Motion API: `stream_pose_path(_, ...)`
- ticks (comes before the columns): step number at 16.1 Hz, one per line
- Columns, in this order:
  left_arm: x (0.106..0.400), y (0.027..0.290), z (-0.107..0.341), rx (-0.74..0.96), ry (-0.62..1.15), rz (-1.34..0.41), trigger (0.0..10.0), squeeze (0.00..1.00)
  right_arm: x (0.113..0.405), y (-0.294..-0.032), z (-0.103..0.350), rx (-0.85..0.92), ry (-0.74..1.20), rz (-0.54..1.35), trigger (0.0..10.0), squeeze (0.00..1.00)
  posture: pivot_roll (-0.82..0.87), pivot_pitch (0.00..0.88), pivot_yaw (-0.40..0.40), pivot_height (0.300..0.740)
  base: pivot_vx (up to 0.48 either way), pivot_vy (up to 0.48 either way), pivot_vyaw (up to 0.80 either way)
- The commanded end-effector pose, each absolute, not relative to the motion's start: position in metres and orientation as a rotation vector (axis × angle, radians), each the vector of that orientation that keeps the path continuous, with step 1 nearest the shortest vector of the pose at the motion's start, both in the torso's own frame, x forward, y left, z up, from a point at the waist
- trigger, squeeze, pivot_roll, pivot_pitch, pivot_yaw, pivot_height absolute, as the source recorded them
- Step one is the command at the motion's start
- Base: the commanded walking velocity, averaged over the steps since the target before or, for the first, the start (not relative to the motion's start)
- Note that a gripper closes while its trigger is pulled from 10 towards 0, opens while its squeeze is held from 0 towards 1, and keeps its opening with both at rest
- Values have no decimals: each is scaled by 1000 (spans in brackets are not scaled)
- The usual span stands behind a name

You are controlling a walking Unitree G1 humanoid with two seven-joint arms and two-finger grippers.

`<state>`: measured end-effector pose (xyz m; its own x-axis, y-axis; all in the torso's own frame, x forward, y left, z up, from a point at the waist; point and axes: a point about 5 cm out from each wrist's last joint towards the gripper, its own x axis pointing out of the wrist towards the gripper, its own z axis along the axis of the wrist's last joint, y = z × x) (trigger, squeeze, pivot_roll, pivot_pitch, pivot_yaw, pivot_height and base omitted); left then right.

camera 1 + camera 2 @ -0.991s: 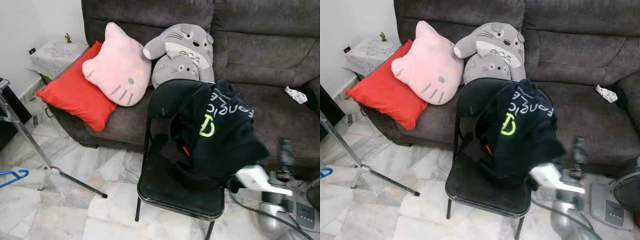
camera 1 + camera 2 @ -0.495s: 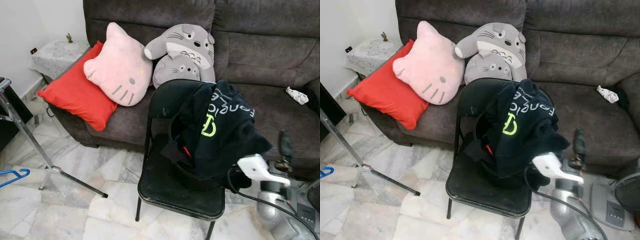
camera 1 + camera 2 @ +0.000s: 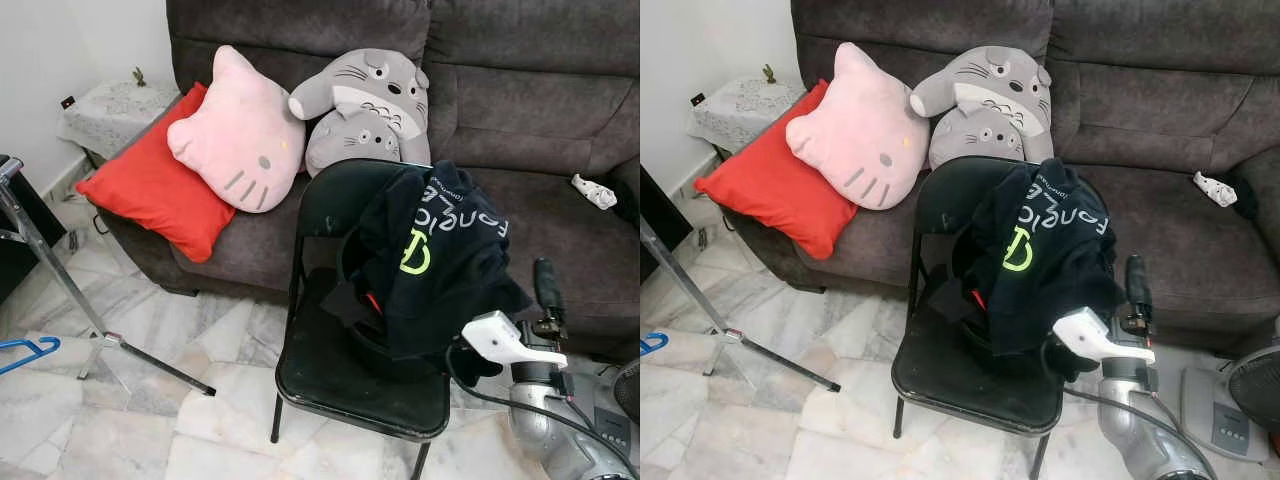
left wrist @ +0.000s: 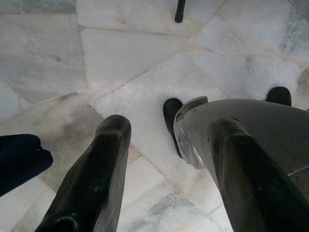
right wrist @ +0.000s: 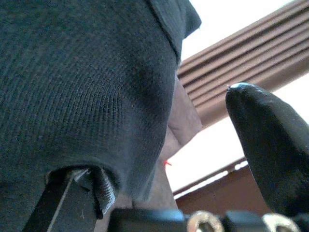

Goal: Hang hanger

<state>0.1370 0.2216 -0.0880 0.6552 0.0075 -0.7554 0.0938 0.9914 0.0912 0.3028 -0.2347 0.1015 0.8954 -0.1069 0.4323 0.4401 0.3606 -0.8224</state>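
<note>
Lower right of the head view: right gripper [image 3: 1132,290] raised beside the chair [image 3: 350,380], fingers apart; per its wrist view one finger is buried in the black shirt [image 3: 440,260], the other stands free, so open w/ cloth between, nothing clamped yet. Left gripper [image 4: 164,179] points at the marble floor [image 4: 120,53], fingers spread, empty, idle. Center frame: shirt heaped over the chair's back and seat, a bit of red peeking out underneath; can't tell if a hanger is inside it. Far left edge, low: blue hanger [image 3: 25,352] above the floor next to the stand [image 3: 60,290], well apart from both grippers. Upper frame: sofa [image 3: 520,90] w/ red cushion [image 3: 150,195], pink cat pillow [image 3: 240,130], grey plush [image 3: 365,105]. Risks, imo: closing now would pinch loose cloth only, shirt could slide off or drag to the floor; the arm's cable [image 3: 540,410] near the chair edge may snag; hanger is far off, so reach needs a turn/step.
</note>
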Motion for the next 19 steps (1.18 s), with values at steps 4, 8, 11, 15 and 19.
stream_pose_path(4, 127, 222, -92, 126, 897, -39, 10000, 0, 298, -223, 97, -1174, -385, -262, 10000, 0, -52, 147, 16, 740, 0, 0, 0)
stream_pose_path(8, 127, 223, -92, 128, 900, -38, 10000, 0, 292, -222, 90, -1184, -377, -238, 10000, 0, -52, 146, 15, 740, 0, 0, 0)
stream_pose_path(11, 126, 224, -92, 130, 898, -38, 10000, 0, 289, -221, 90, -1175, -394, -238, 7255, 0, -48, 144, 13, 740, 0, 0, 0)
stream_pose_path(15, 123, 225, -94, 128, 919, -27, 10000, 0, 289, -217, 91, -1184, -416, -220, 0, 0, -48, 142, 9, 740, 0, 0, 0)
stream_pose_path(19, 122, 225, -94, 128, 923, -24, 10000, 0, 293, -218, 94, -1189, -414, -226, 0, 0, -47, 139, 8, 740, 0, 0, 0)
